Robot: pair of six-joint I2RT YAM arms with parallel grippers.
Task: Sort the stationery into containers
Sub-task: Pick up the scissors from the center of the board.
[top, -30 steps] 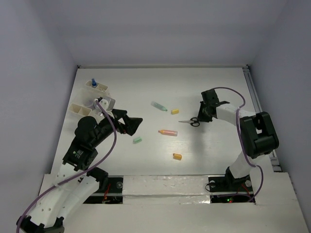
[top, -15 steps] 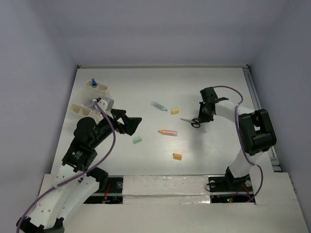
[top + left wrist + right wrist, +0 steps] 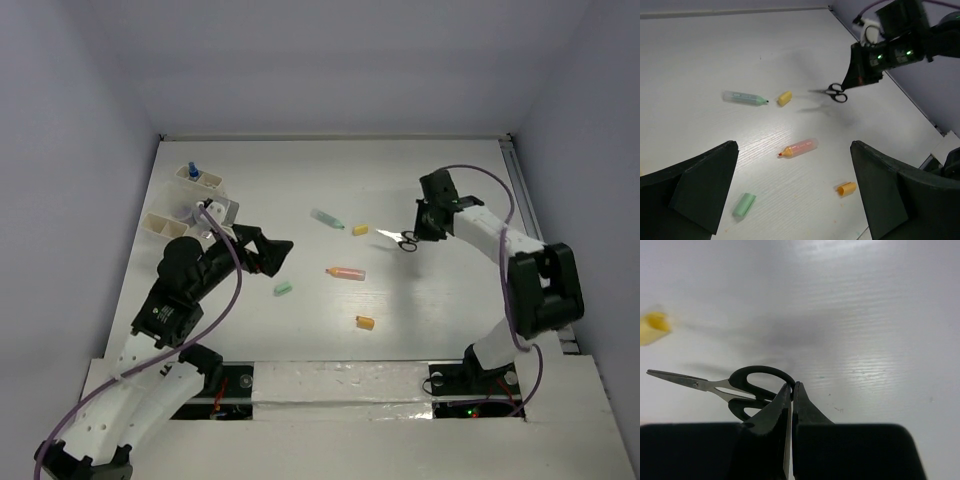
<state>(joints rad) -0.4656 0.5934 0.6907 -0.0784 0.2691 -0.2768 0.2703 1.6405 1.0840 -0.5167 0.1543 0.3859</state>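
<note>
Black-handled scissors (image 3: 398, 238) hang just above the table, their shadow beneath them. My right gripper (image 3: 411, 238) is shut on a handle loop; the right wrist view shows the jaws pinching the loop (image 3: 765, 374), blades pointing left. My left gripper (image 3: 276, 254) stands open above the table's left-middle, holding nothing. Between its fingers lie an orange-pink marker (image 3: 799, 148), a green marker cap and an orange marker cap. Farther off are a green marker (image 3: 327, 219) and a yellow marker cap. Two off-white containers (image 3: 205, 182) (image 3: 163, 224) sit far left.
A blue-capped pen (image 3: 192, 168) stands in the farther container. A rail (image 3: 520, 190) runs along the table's right edge. White walls close in the back and both sides. The arm bases sit at the near edge.
My right gripper has closed on the scissors' handle and carried them up and slightly toward the far right. The left arm has barely moved.
</note>
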